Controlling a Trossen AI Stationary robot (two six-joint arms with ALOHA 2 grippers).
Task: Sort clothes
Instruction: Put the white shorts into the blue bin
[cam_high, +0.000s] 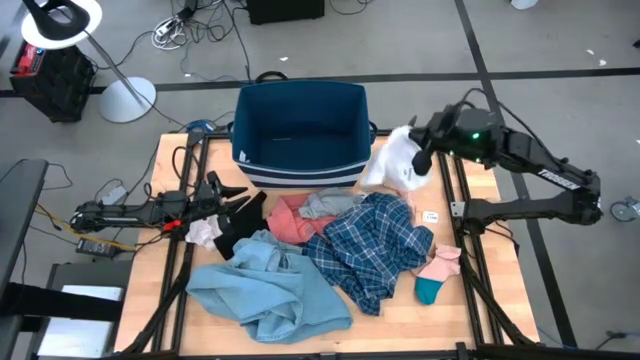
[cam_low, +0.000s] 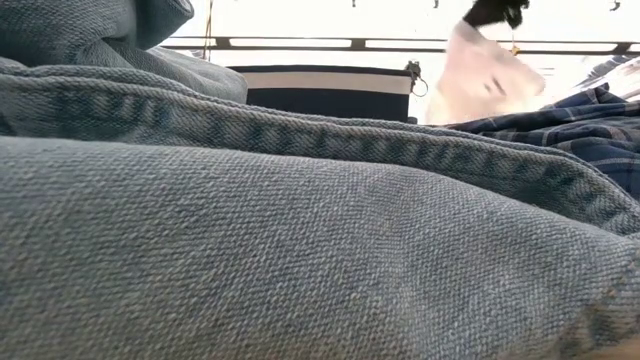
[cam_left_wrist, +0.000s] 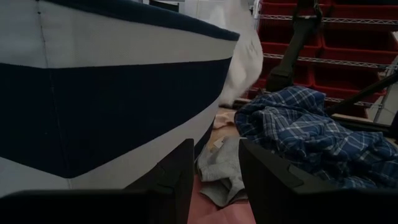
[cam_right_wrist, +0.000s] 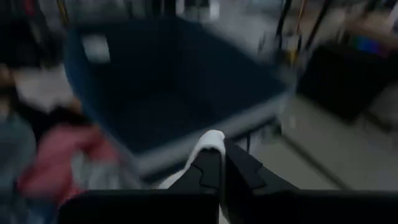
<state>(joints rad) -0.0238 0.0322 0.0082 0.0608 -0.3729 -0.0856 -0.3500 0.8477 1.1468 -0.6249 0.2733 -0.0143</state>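
While the high view shows the right end effector (cam_high: 421, 160) clamped on the white garment (cam_high: 398, 163) beside the bin (cam_high: 300, 132), lifted for dropping in, the low view shows it hanging, left wrist shows left end effector (cam_left_wrist: 216, 171) released over grey cloth (cam_left_wrist: 222, 168), right wrist is blurred, probably confirming.

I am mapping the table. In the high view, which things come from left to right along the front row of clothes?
Large light-blue denim garment → blue plaid shirt → teal and pink socks.
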